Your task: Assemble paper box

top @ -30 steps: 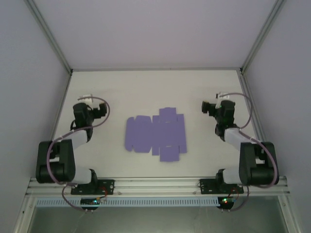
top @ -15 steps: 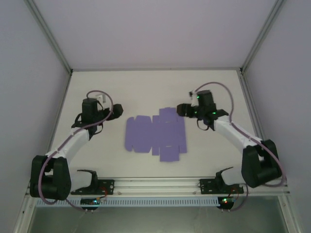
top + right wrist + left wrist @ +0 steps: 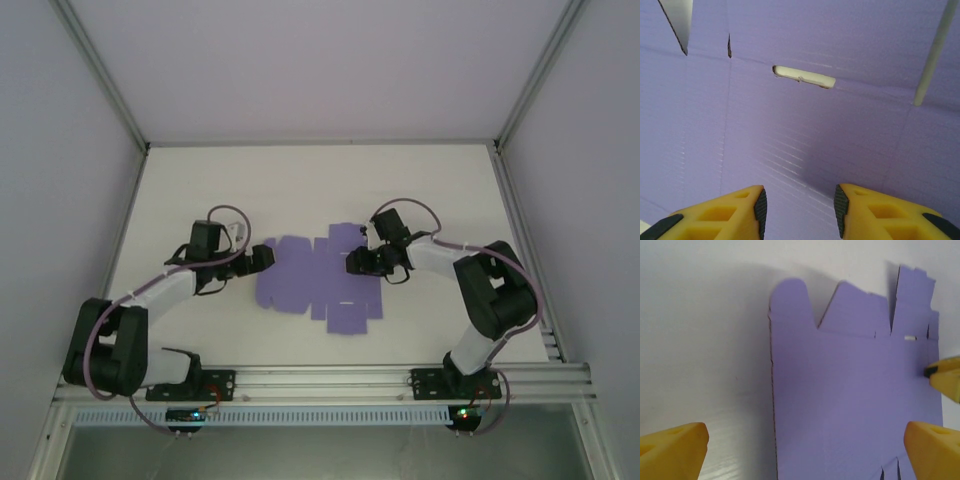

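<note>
Now both grippers sit at the flat purple sheet

Flat on the table (image 3: pixel 300 190), the paper box (image 3: pixel 320 280) is an unfolded lavender die-cut sheet, lying about midway between the two arms with its tabs and flaps spread out.

The left gripper (image 3: pixel 262 257) sits at the sheet's left edge. In the left wrist view its jaws (image 3: pixel 805 445) stand wide apart: one yellow fingertip is over bare table, the other over the purple card (image 3: pixel 850 400), so the sheet's straight left edge runs between them. Nothing is gripped.

The right gripper (image 3: pixel 358 262) is over the sheet's right half, near the upper flaps. In the right wrist view its jaws (image 3: pixel 800 205) are only part-way apart, a narrow gap between the dark pads, with the card (image 3: pixel 815 125) spread below them and nothing caught in between. A small white slot (image 3: pixel 804 76) cut in the sheet lies just ahead of the fingertips. Whether the pads touch the card cannot be told.

A second ago both arms were folded back, their grippers well out to either side of the sheet. Half a second ago they were partway in. The sheet itself lies where it did.
</note>
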